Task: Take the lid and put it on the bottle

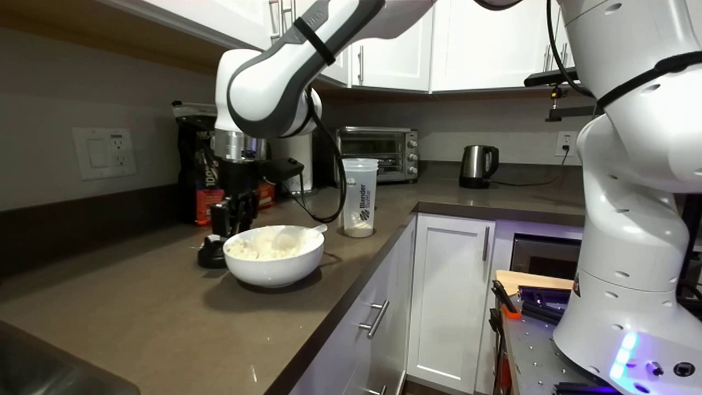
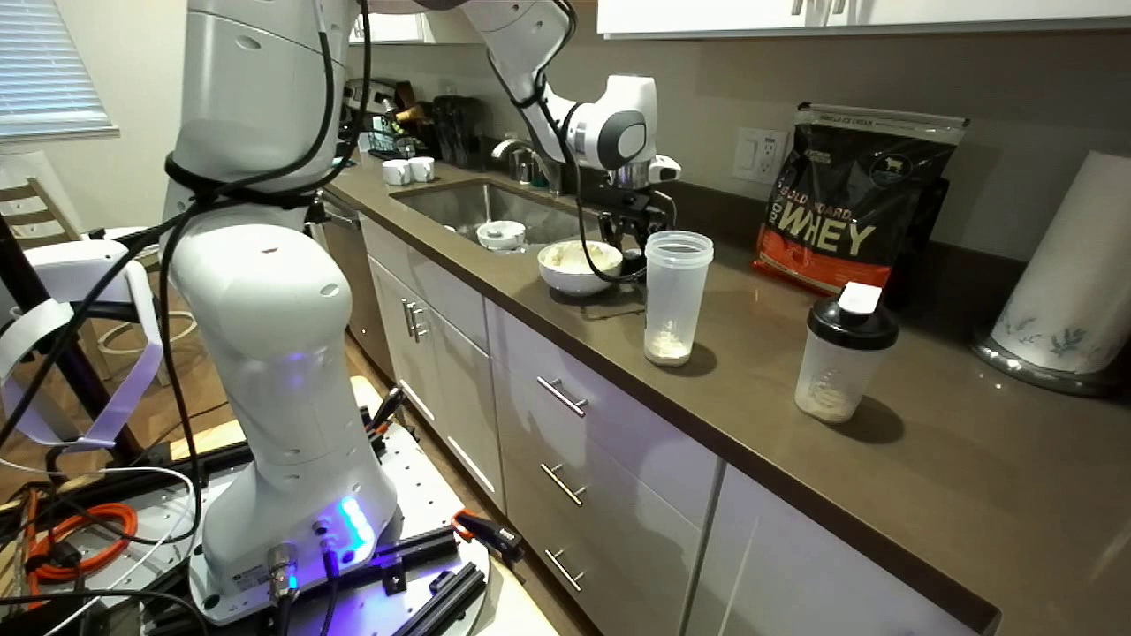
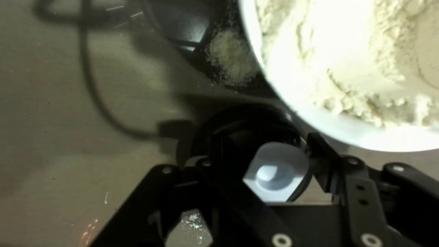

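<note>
- My pincer (image 3: 264,145) is released: in the wrist view its two jaws stand apart, and the lid (image 3: 255,133) is below and between them. Whether a jaw touches it, this I cannot tell.
- The lid is round and black, with white on its top. It lies on the counter (image 1: 137,307), just beside the bowl (image 1: 274,270), at the left of it in an exterior view.
- This white bowl contains pale powder (image 1: 258,247) (a pale handle (image 1: 320,228) comes out at the right edge).
- In an exterior view, the bottle (image 1: 360,192) stands upright on the same counter, to the right of the bowl and farther. Its mouth is uncovered; in both exterior views some powder rests at its bottom.
- In an exterior view, one more shaker (image 2: 835,375), this one capped, stands to the right of the bottle and nearer; a dark bag (image 2: 857,203) with the word WHEY stands farther.
</note>
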`<state>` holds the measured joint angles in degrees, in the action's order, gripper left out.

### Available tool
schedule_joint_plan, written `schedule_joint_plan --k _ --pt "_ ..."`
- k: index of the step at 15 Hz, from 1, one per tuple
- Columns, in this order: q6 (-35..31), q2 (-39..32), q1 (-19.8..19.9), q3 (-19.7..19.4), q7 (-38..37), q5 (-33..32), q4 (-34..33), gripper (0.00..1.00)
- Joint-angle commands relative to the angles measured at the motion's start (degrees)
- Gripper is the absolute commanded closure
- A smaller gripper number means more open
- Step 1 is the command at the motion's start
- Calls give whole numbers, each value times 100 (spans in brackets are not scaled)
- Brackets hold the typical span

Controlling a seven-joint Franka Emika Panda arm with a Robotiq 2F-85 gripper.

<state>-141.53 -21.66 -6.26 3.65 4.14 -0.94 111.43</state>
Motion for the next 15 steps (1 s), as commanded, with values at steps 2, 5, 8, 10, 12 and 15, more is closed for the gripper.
schedule_joint_plan --k 2,5,8,10,12,15 --pt "39 -59 -31 -9 -155 -158 -147 73" --pt "38 3 -50 -18 -176 -190 -101 87" --pt "33 68 -64 -21 -187 -212 -46 87" --pt "29 100 -66 -21 -187 -216 -16 87" --pt "42 155 -72 -20 -191 -225 20 87" --pt "-36 289 -77 -12 -193 -251 120 87"
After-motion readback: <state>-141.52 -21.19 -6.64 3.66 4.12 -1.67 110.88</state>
